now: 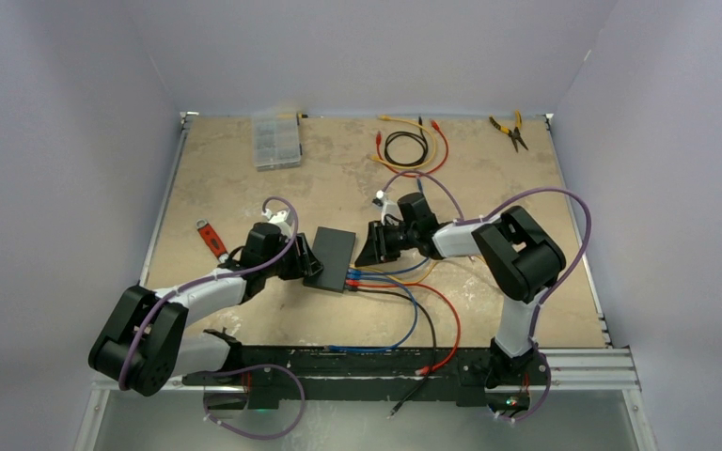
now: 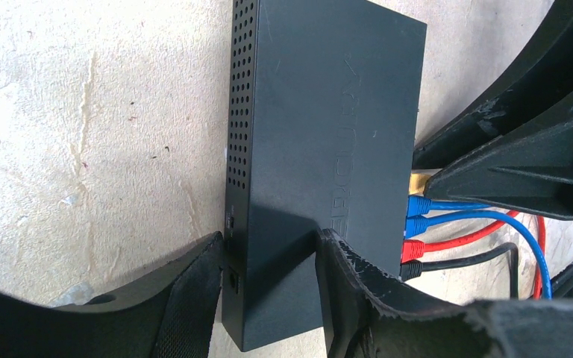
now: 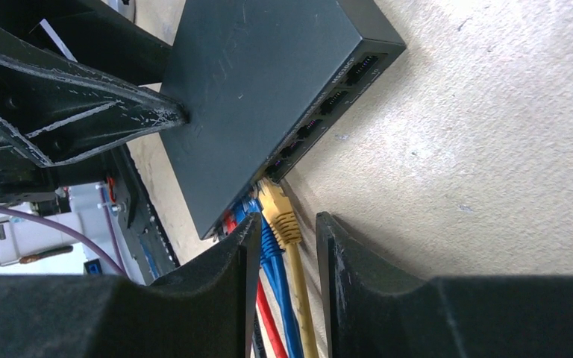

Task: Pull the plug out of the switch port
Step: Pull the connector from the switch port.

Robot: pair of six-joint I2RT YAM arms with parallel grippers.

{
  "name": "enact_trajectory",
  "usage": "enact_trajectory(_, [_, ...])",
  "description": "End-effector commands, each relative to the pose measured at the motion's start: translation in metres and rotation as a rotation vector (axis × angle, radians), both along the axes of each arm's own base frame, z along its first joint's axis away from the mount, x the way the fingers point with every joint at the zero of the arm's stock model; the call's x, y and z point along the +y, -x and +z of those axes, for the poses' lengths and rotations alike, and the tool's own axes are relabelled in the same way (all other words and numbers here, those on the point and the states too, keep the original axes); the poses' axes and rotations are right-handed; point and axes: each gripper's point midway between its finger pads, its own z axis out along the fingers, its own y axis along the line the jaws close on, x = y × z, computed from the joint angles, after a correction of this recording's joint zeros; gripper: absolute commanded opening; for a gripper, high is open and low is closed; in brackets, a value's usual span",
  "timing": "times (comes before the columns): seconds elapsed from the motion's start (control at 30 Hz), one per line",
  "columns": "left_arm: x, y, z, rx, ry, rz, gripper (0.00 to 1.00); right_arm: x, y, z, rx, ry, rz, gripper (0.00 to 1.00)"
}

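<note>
My left gripper point(image 1: 305, 262) sits left of the switch point(image 1: 331, 254), my right gripper point(image 1: 368, 252) right of it. Cables point(image 1: 404, 282) leave its right edge, and the compartment box point(image 1: 275, 141) lies behind it.

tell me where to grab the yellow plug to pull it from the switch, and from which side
Grip the yellow plug on its boot just behind the port, pinching its two sides. Come from the cable side of the switch, in line with the cable, as the right gripper straddles it. The blue plug crowds one side, so a narrow entry seems best.
</note>
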Motion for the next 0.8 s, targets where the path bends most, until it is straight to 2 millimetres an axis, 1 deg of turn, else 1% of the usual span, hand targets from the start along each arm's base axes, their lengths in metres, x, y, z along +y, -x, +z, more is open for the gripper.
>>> enact_trajectory(0.0, [0.004, 0.011, -0.015, 0.056, -0.036, -0.012, 0.47, 0.006, 0.005, -0.010, 0.028, 0.025, 0.024, 0.37])
enact_trajectory(0.27, [0.004, 0.012, -0.016, 0.060, -0.034, -0.006, 0.46, 0.015, 0.010, -0.015, 0.050, 0.000, 0.046, 0.36])
enact_trajectory(0.67, [0.004, 0.012, -0.015, 0.058, -0.033, -0.008, 0.46, 0.019, 0.005, -0.023, 0.055, 0.002, 0.040, 0.32])
enact_trajectory(0.77, [0.005, 0.012, -0.017, 0.061, -0.041, -0.007, 0.46, 0.019, 0.003, -0.024, 0.053, 0.005, 0.031, 0.27])
